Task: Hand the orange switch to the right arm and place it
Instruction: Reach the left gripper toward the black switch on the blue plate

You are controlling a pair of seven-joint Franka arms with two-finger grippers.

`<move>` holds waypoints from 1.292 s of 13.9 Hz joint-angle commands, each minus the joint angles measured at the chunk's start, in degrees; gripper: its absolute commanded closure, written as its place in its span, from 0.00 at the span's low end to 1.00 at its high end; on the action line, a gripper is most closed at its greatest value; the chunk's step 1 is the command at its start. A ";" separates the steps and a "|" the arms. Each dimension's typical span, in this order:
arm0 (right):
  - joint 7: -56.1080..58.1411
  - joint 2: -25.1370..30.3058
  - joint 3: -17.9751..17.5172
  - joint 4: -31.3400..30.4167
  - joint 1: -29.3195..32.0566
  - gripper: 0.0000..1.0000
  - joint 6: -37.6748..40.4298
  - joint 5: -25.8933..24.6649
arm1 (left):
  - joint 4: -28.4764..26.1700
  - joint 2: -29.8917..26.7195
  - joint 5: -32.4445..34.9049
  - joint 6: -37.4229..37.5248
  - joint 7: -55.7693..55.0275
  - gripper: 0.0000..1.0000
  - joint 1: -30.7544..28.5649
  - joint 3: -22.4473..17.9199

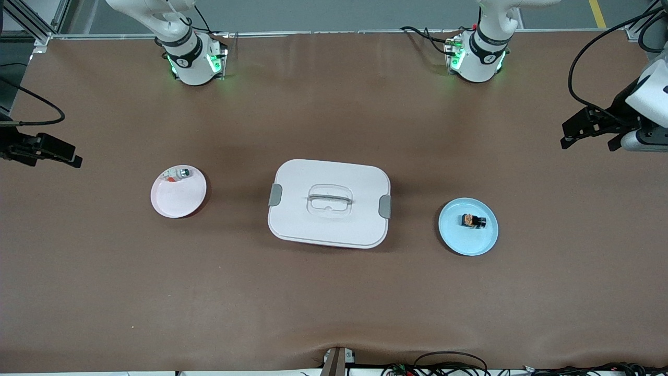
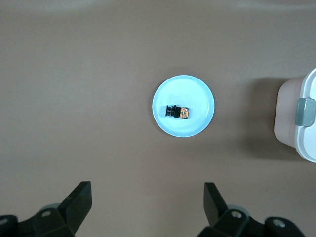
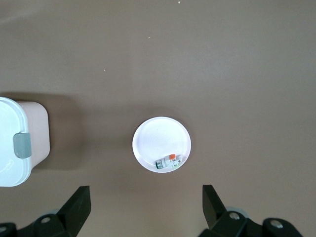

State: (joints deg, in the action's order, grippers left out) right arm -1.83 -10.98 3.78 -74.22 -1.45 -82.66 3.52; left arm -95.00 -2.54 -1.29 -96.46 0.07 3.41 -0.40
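Observation:
The orange switch [image 1: 473,221], a tiny black part with an orange-tan middle, lies on its side on a light blue plate [image 1: 455,239] toward the left arm's end of the table. The left wrist view looks down on the switch [image 2: 178,112] and its plate [image 2: 197,94]. My left gripper [image 1: 574,134] hangs high over the table's edge at that end, open and holding nothing [image 2: 147,202]. My right gripper [image 1: 65,155] hangs over the right arm's end of the table, also open with nothing between its fingers [image 3: 146,205].
A white lidded box [image 1: 313,224] with grey clasps and a clear handle sits mid-table between the plates. A pale pink plate [image 1: 177,203] toward the right arm's end carries a whitish-silver part [image 1: 177,174] with red and green bits [image 3: 168,162]. Cables run along the table's edges.

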 commanded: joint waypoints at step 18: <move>0.95 1.23 0.00 -0.05 1.01 0.00 1.10 -0.27 | -4.39 6.94 0.50 -0.55 -4.03 0.00 0.90 0.49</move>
State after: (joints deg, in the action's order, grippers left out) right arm -0.74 -10.59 3.76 -74.09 -1.20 -82.18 2.20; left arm -97.50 3.98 -1.29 -94.17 -3.31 4.08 -0.13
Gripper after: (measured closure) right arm 0.000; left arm 0.000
